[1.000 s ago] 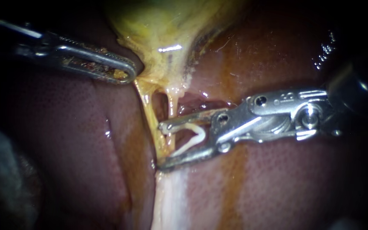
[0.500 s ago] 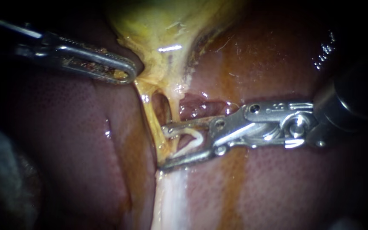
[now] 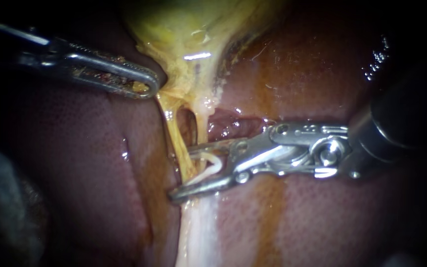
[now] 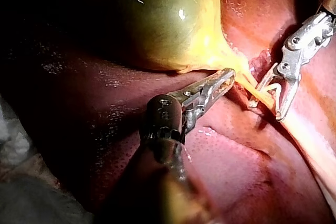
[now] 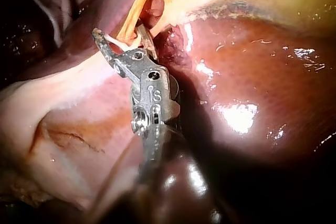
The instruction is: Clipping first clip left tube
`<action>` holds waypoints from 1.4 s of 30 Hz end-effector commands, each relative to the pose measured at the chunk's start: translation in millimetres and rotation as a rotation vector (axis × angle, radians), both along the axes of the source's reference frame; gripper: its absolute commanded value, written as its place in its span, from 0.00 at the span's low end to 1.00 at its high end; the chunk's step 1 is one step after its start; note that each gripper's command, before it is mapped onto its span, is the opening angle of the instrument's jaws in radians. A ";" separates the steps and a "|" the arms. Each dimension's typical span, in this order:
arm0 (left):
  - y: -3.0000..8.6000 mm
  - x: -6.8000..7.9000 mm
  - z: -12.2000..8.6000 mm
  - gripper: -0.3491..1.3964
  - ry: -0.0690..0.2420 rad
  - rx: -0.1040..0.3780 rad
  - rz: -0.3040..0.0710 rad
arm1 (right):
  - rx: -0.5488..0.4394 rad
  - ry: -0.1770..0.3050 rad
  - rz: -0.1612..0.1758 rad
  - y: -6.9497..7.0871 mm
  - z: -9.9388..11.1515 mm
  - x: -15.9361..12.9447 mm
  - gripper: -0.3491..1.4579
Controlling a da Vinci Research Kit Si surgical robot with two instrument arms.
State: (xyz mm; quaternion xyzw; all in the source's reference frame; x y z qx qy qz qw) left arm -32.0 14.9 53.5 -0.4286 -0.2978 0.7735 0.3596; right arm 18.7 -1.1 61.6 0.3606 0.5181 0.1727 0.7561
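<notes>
Jaws on right instrument (image 3: 183,170) gape wide, carrying the open white clip (image 3: 212,165), left tube (image 3: 175,134) just inside their mouth; left instrument (image 3: 143,83) jaws clamped on gallbladder (image 3: 184,34). Risk: tube looks shallow in the clip, so closing now could half-catch it or nip liver (image 3: 100,163) under the lower jaw.

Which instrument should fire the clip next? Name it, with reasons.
Right. The right instrument holds the clip with the left tube between its jaws; the left instrument grips the gallbladder.

Left instrument (image 3: 147,85) at 10 o'clock, right instrument (image 3: 183,170) at 3 o'clock: two. Tubes (image 3: 175,138): two. One clip (image 3: 212,165), one gallbladder (image 3: 189,34), one liver (image 3: 75,163).
</notes>
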 end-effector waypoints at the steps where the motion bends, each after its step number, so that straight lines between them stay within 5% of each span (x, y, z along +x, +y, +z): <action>1: 0.0 0.0 0.0 0.00 0.002 -0.001 -0.003 | -0.001 -0.001 -0.003 -0.1 0.1 0.2 0.44; 9: 0.0 -0.1 0.0 0.00 0.002 -0.001 -0.003 | 0.006 0.004 -0.031 -1.4 0.3 2.1 0.44; 23: 0.0 0.1 0.0 0.00 0.002 -0.001 -0.002 | 0.043 0.075 -0.057 -1.7 -5.7 2.4 0.43; 31: 0.0 0.1 0.0 0.00 0.002 -0.001 -0.002 | 0.045 0.078 -0.057 -1.8 -6.2 2.5 0.41; 42: -0.1 0.1 -0.1 0.00 0.002 -0.001 -0.002 | 0.068 0.073 -0.054 -0.7 -6.6 1.9 0.17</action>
